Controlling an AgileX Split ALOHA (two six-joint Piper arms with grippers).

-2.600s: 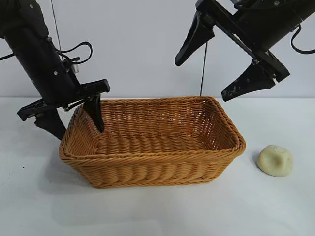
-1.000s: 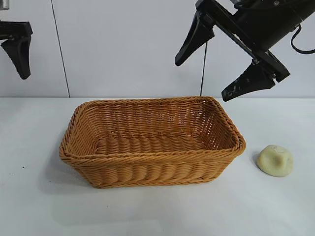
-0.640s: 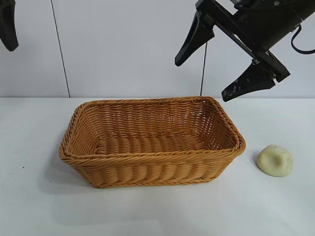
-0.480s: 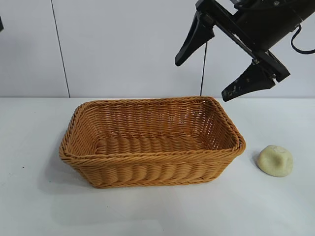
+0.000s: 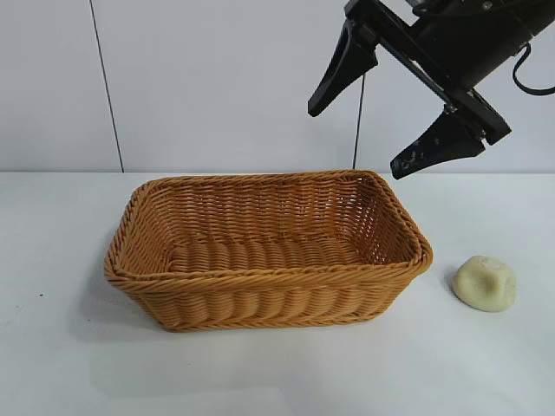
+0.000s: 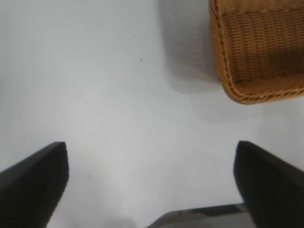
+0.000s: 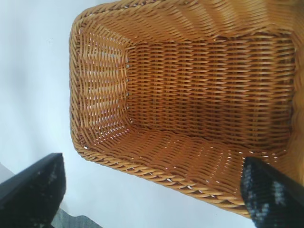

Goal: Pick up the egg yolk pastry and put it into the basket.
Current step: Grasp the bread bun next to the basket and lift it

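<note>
from the outside, the small pale yellow dome-shaped egg yolk pastry (image 5: 485, 283) is sitting on the white table (image 5: 52, 347) just beside the big orange-tan woven wicker basket (image 5: 267, 247), so nothing is picked up yet, and the right gripper (image 5: 381, 130) is hanging high above with its fingers spread wide. the left wrist view is showing the left gripper (image 6: 151, 178) open over bare table near a basket corner. the right wrist view is looking down into the empty basket.

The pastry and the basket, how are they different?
The egg yolk pastry is a small, smooth, pale yellow lump; the basket is big, woven and orange-tan. The pastry is rounded and solid; the basket is rectangular, open and empty. Both sit on the white table.
</note>
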